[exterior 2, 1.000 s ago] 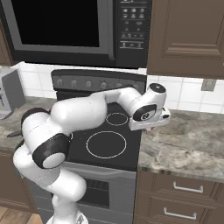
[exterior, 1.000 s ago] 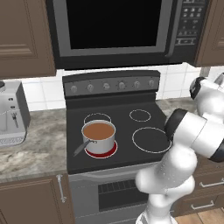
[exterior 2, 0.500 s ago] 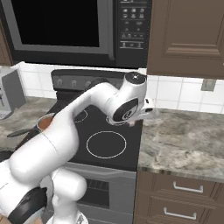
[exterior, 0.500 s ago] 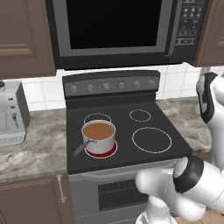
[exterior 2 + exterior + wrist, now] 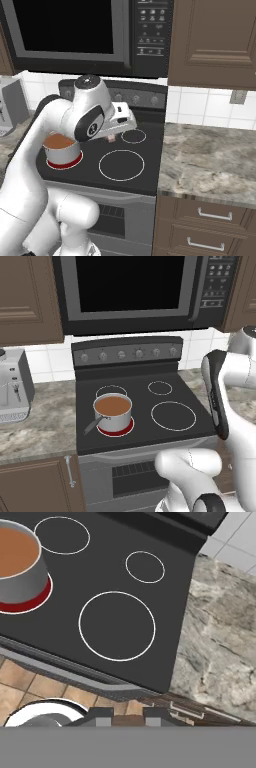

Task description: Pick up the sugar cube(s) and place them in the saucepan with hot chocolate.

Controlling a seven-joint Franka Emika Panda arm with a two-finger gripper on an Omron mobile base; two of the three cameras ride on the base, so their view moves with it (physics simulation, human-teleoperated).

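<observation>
Gripper [image 5: 111, 138] hangs above the stovetop [image 5: 115, 567], jaws pressed together on a small pale cube [image 5: 111, 138]; in the hand view something brownish sits between the fingertips [image 5: 102, 716], too cramped to tell more.

Directly beneath: large front burner ring [image 5: 117, 626]. Further off in the hand view, to the upper left, the saucepan [image 5: 20, 577] sits on a glowing red burner [image 5: 39, 598], filled with hot chocolate [image 5: 15, 547].

Beyond: control knobs [image 5: 129, 354], then the microwave [image 5: 135, 291]. Its keypad writing is too small to read.
</observation>
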